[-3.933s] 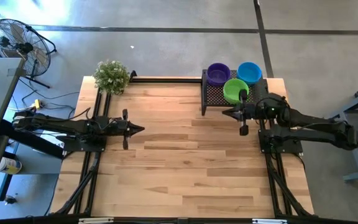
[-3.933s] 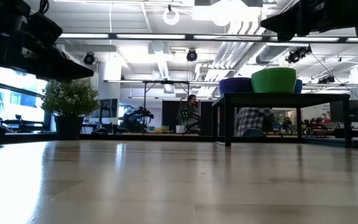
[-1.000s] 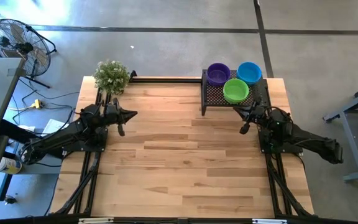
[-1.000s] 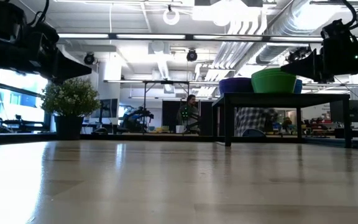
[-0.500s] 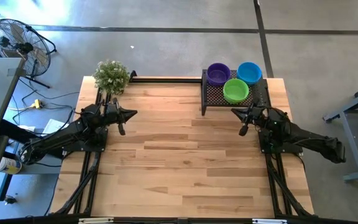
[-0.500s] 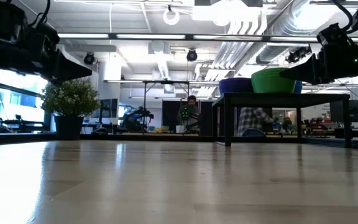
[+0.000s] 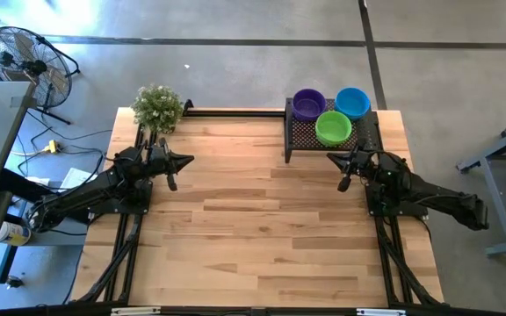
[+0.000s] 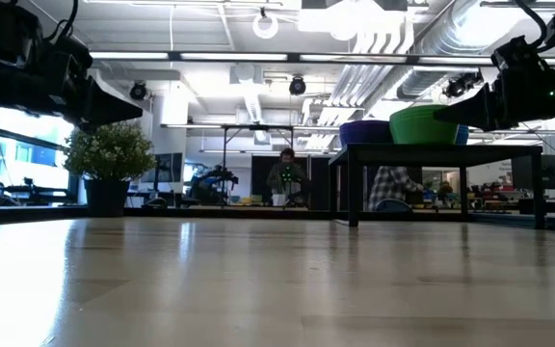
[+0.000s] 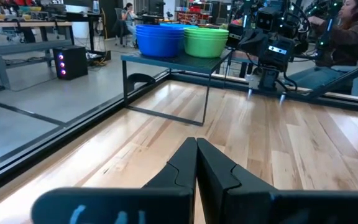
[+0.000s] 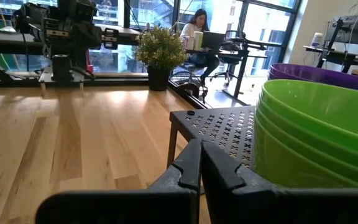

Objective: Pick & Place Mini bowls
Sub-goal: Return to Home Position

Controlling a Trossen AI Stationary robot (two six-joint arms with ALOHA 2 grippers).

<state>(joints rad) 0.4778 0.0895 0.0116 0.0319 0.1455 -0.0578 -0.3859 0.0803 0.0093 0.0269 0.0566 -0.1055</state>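
Three stacks of mini bowls stand on a black wire-mesh tray [image 7: 301, 134] at the table's far right: a purple stack [image 7: 308, 104], a blue stack [image 7: 353, 101] and a green stack [image 7: 333, 127]. The tray stands on thin black legs [image 9: 204, 93]. My right gripper [image 7: 330, 158] is shut and hovers just in front of the tray's near edge, below the green stack [image 10: 316, 130]. My left gripper [image 7: 190, 160] is shut and hovers over the table's far left part, near the potted plant.
A leafy potted plant [image 7: 157, 107] stands at the table's far left corner. Bare wood [image 7: 262, 228] fills the table's middle and near part. A fan [image 7: 25, 61] stands on the floor beyond the left side. People sit in the room behind the table [image 8: 286, 175].
My right gripper has edged slightly toward the table's right, along the tray's near edge, then held still. My left arm has moved a little toward the plant. The bowls have not moved.
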